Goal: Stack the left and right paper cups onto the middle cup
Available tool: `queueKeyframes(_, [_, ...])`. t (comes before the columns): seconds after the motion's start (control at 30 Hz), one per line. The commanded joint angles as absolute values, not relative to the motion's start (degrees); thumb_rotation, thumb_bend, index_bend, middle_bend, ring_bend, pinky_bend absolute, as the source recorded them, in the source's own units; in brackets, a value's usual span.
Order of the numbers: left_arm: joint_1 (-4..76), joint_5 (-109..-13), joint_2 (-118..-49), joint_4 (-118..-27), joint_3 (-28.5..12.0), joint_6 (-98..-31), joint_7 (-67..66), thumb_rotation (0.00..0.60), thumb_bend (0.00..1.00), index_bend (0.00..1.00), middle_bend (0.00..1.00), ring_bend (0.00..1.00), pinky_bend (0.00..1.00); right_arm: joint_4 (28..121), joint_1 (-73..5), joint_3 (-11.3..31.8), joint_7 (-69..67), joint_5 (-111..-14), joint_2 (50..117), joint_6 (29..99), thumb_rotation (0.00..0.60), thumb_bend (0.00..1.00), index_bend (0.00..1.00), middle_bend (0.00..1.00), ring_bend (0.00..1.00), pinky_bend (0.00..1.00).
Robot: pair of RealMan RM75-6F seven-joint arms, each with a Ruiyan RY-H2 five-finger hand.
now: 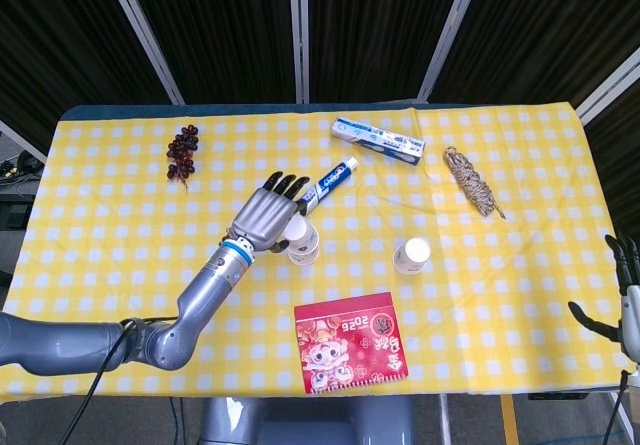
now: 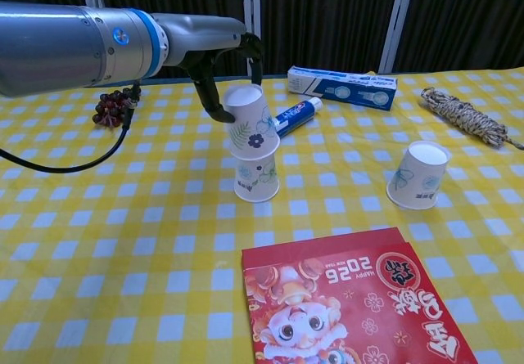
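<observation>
A bunch of dark grapes lies at about ten o'clock on the yellow checked table, well apart from the cups. Toward the centre, the robot's left hand holds an upturned paper cup between thumb and fingers, tilted slightly and set over the top of the middle cup, which stands upside down on the cloth; the chest view shows the held cup's rim overlapping the middle cup's upper part. A toothpaste tube lies just beyond the pair at one o'clock, with its box farther back. A red calendar sits at six o'clock near the front edge. The right cup stands upturned alone at three o'clock of the stack. A coil of twine rests at two o'clock. At the far right edge, the right hand hangs off the table, fingers spread and holding nothing.
</observation>
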State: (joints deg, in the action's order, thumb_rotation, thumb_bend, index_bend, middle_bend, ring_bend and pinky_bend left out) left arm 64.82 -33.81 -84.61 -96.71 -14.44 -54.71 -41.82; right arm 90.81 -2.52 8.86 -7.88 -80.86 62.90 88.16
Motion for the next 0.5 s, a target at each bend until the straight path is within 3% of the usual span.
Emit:
queueKeyframes(0.03, [65.13, -33.86, -85.12, -96.34, -14.28, -55.06, -41.55, 0.6, 0.31, 0.34, 0.0, 0.0, 0.0, 90.86, -2.48, 8.86, -8.0, -80.91, 62.83, 88.21, 0.6, 0.06, 0.0, 0.0, 0.0, 0.0])
queueKeyframes(0.1, [65.4, -33.96, -85.63, -95.87, -13.95, -55.27, -41.53, 0.6, 0.29, 0.28, 0.0, 0.0, 0.0, 90.88, -2.44, 8.88, -8.18, -80.93, 62.75, 88.25, 0.6, 0.06, 0.0, 0.0, 0.0, 0.0])
queueKeyframes(0.2, [65.85, -32.93, -85.82, -95.67, -13.42, -55.07, -41.73, 0.6, 0.15, 0.09, 0.0, 0.0, 0.0, 90.89, -2.44, 8.81, -8.34, -80.98, 62.72, 88.12, 0.6, 0.06, 0.0, 0.0, 0.0, 0.0])
queueKeyframes(0.27, [66.1, -32.15, -85.53, -96.01, -13.08, -54.84, -41.97, 0.6, 0.08, 0.01, 0.0, 0.0, 0.0, 90.79, -2.47, 8.8, -8.2, -81.03, 62.75, 88.1, 0.6, 0.06, 0.0, 0.0, 0.0, 0.0])
queueKeyframes(0.5, [62.8, -36.37, -81.98, -100.25, -12.06, -58.0, -37.92, 0.6, 0.05, 0.0, 0.0, 0.0, 0.0, 90.55, -2.76, 8.49, -7.45, -80.94, 63.04, 87.23, 0.6, 0.06, 0.0, 0.0, 0.0, 0.0])
